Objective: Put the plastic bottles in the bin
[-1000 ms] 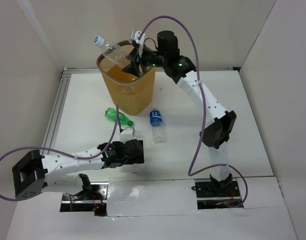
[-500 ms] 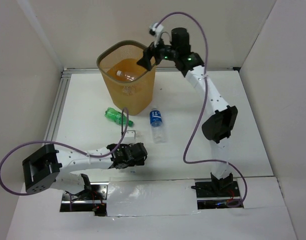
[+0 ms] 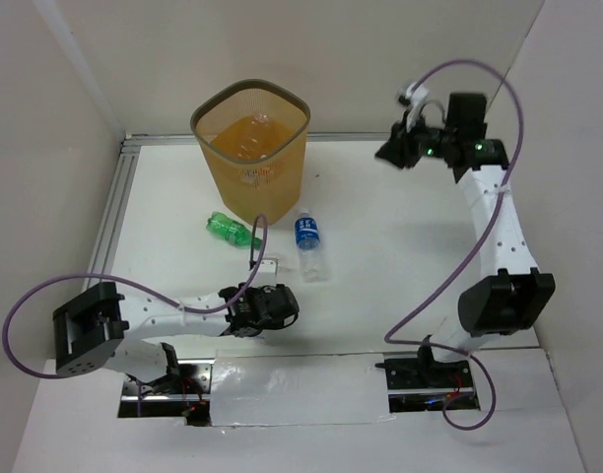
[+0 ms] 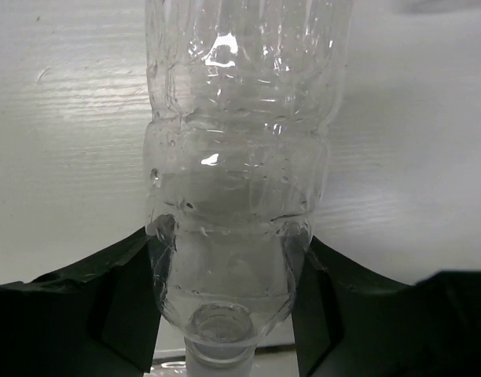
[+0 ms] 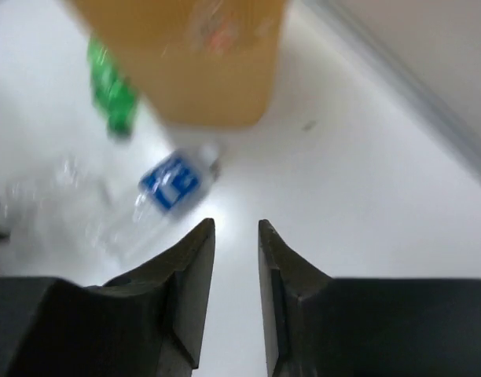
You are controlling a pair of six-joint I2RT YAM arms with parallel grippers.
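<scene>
**Clerk:** Item one, your left pincer (image 3: 272, 307)?

**Me:** It is low at the near side of the tabletop (image 3: 380, 256), clamped on a plain clear bottle (image 4: 236, 181). In my left wrist view the two dark fingers (image 4: 123, 306) press on either side of the bottle just above its neck. The neck points back at the camera and the ribbed body runs away from it over the white surface.

**Clerk:** Item two, right pincer (image 3: 388, 153)?

**Me:** It is raised at the far right, well apart from everything else. Its jaws are close together with a narrow slit between them and nothing in it. My right wrist view looks down past them at the white surface.

**Clerk:** Item three, the bin (image 3: 272, 187)?

**Me:** It is orange with mesh sides and stands upright at the far left-centre. Something pale shows inside, but I cannot make it out.

**Clerk:** Item four, loose bottles?

**Me:** There are two, both lying on their sides.
- **Green bottle (image 3: 231, 230):** it lies just beside the bin's near left corner.
- **Clear bottle with a blue label (image 3: 309, 244):** it lies just beside the bin's near right corner, its length running toward my bases.

Neither pincer touches either one. The right wrist view shows both only as a blur, with the green one (image 5: 113, 98) left of the blue-labelled one (image 5: 166, 184) under the orange wall (image 5: 201, 71).
</scene>
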